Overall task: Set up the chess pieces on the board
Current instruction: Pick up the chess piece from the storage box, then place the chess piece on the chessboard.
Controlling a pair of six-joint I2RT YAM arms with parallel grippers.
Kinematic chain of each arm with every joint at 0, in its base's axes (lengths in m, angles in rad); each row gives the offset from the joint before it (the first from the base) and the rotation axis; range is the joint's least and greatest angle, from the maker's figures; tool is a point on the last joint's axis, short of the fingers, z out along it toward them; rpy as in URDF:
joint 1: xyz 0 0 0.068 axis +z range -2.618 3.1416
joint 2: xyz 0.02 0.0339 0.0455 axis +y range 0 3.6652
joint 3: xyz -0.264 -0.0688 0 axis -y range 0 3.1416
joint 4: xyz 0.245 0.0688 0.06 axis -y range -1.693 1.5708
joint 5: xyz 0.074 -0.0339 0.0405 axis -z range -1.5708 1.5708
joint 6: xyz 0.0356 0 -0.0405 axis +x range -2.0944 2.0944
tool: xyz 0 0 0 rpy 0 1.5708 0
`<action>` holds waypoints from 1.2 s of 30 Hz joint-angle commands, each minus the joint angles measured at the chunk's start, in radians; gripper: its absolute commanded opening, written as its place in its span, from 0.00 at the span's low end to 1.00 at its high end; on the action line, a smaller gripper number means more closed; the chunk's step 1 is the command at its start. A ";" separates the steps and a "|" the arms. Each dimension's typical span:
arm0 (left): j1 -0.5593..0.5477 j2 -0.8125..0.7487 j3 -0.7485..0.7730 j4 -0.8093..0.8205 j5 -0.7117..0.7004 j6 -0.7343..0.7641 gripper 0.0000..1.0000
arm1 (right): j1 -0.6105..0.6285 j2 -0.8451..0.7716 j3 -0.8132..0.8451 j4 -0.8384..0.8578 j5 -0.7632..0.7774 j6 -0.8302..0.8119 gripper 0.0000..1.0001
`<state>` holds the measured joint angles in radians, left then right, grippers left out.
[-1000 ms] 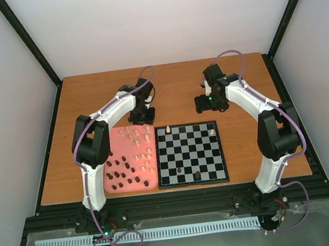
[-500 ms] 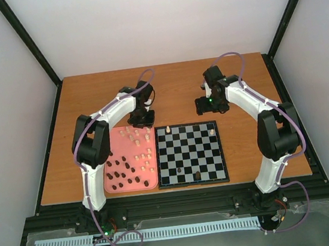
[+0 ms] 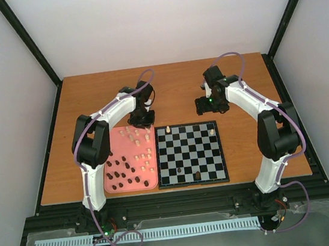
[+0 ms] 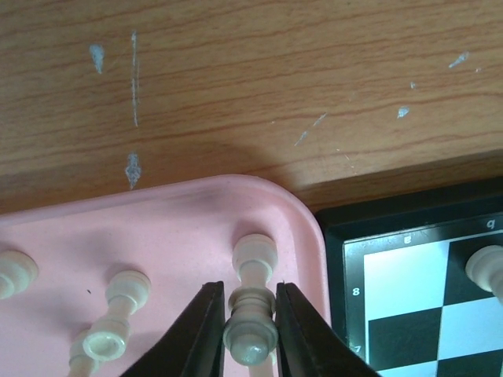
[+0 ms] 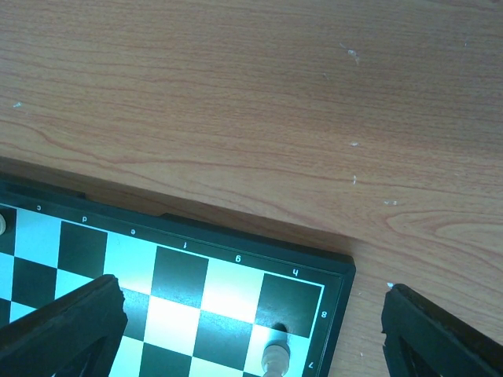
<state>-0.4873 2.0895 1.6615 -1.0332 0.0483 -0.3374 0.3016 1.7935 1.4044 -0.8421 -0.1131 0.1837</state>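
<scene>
One board, two cream pieces and two dark pieces on it, left claw clamped on one cream piece in the pink tray, right claw spread wide, empty, above board corner

Since 1 second ago, shifted the left gripper a touch toward 7 o'clock in the overhead view, low onto the far right corner of the pink tray. Drew its jaws in around 1 cream chess piece standing there. Now pinching it from 9 and 3 o'clock, black fingers touching both sides.
</scene>
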 commanded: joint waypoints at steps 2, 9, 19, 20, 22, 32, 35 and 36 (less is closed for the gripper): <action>-0.008 0.008 0.024 -0.017 0.021 -0.004 0.15 | -0.007 -0.022 0.002 -0.010 0.001 -0.003 0.88; -0.008 0.004 0.047 -0.041 0.022 -0.001 0.06 | -0.007 -0.023 0.005 -0.010 0.006 -0.001 0.88; -0.009 -0.014 0.231 -0.164 0.001 0.012 0.03 | -0.009 -0.036 0.010 -0.011 0.016 0.009 0.88; -0.012 -0.015 0.244 -0.173 0.006 0.014 0.03 | -0.010 -0.038 0.010 -0.012 0.026 0.011 0.88; -0.025 -0.015 0.272 -0.188 0.008 0.020 0.02 | -0.014 -0.045 0.010 -0.012 0.039 0.015 0.88; -0.166 0.067 0.485 -0.261 -0.001 0.068 0.03 | -0.056 -0.049 -0.011 -0.012 0.027 0.036 0.88; -0.188 0.080 0.526 -0.254 -0.011 0.068 0.03 | -0.056 -0.061 -0.027 -0.008 0.030 0.037 0.88; -0.192 0.083 0.536 -0.249 -0.011 0.068 0.03 | -0.055 -0.065 -0.030 -0.008 0.033 0.037 0.88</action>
<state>-0.6590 2.1479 2.1281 -1.2518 0.0494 -0.2928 0.2481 1.7714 1.3952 -0.8421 -0.0879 0.2089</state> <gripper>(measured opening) 0.154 0.879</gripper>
